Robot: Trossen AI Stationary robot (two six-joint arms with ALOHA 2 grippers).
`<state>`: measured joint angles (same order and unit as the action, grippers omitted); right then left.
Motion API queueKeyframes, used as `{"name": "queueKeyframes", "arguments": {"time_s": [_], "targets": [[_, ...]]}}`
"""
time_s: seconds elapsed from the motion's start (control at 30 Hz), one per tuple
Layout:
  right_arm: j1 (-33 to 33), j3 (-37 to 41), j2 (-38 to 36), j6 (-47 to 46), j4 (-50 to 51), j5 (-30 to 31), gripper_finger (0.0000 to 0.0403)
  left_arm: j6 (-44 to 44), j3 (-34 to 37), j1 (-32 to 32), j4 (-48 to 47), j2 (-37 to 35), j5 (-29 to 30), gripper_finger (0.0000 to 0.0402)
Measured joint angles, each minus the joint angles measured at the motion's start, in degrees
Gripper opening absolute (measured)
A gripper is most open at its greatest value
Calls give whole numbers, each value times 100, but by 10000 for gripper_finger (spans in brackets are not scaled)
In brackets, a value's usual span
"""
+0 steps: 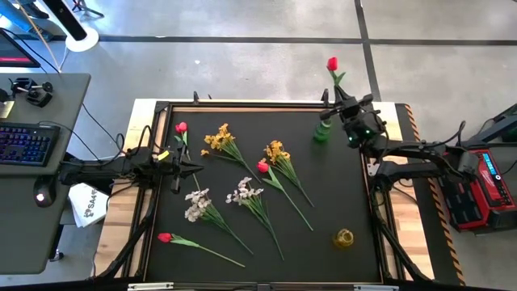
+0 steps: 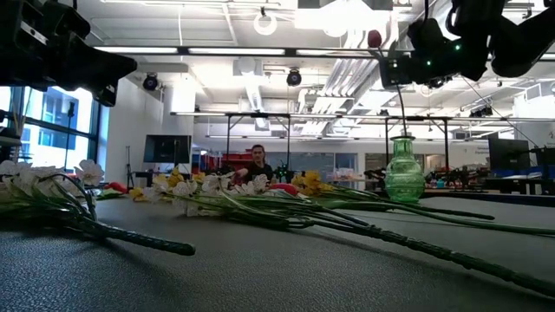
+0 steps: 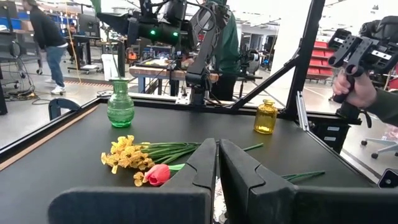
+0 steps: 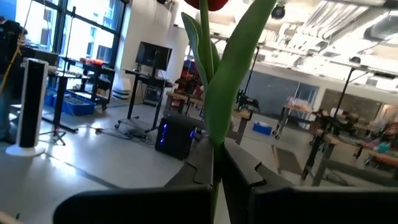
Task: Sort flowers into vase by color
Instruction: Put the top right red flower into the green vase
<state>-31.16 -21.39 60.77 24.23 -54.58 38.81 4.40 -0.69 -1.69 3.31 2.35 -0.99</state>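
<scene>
My right gripper [image 1: 338, 97] is raised at the table's far right corner, shut on a red flower whose bud [image 1: 332, 63] stands above it. Just to its near side stands a green vase [image 1: 322, 132]. In the low view the flower's thin stem [image 2: 401, 108] hangs down toward that vase's mouth [image 2: 403, 139]. A yellow vase [image 1: 343, 238] stands near the right front. Red [image 1: 180, 128], yellow [image 1: 218, 139] and white [image 1: 196, 202] flowers lie flat on the black mat. My left gripper [image 1: 190, 168] waits shut at the left, holding nothing. My right gripper pinches the red flower's green stem together with a long leaf [image 4: 214, 134] between its two fingers. The bud [image 4: 208, 3] stands above the fingers, roughly upright. The flower is lifted clear of the table, its lower stem hanging below the gripper.
More flowers lie mid-table: a yellow one [image 1: 276, 151], a red one [image 1: 262, 166], a white one [image 1: 244, 192] and a red one [image 1: 166, 238] near the front left. A raised black frame [image 1: 242, 105] rims the mat. A person's hand [image 3: 356, 90] holds a controller beyond the front edge.
</scene>
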Motion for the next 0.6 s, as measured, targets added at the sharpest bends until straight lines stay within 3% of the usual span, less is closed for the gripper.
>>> {"name": "queueKeyframes", "arguments": {"time_s": [0.33,0.6], "targets": [[0,2,0,-387,654,-2,6,0,2,1,-2,0,-1,6],[0,2,0,-627,984,0,92,0,2,-1,-2,0,-2,6]]}}
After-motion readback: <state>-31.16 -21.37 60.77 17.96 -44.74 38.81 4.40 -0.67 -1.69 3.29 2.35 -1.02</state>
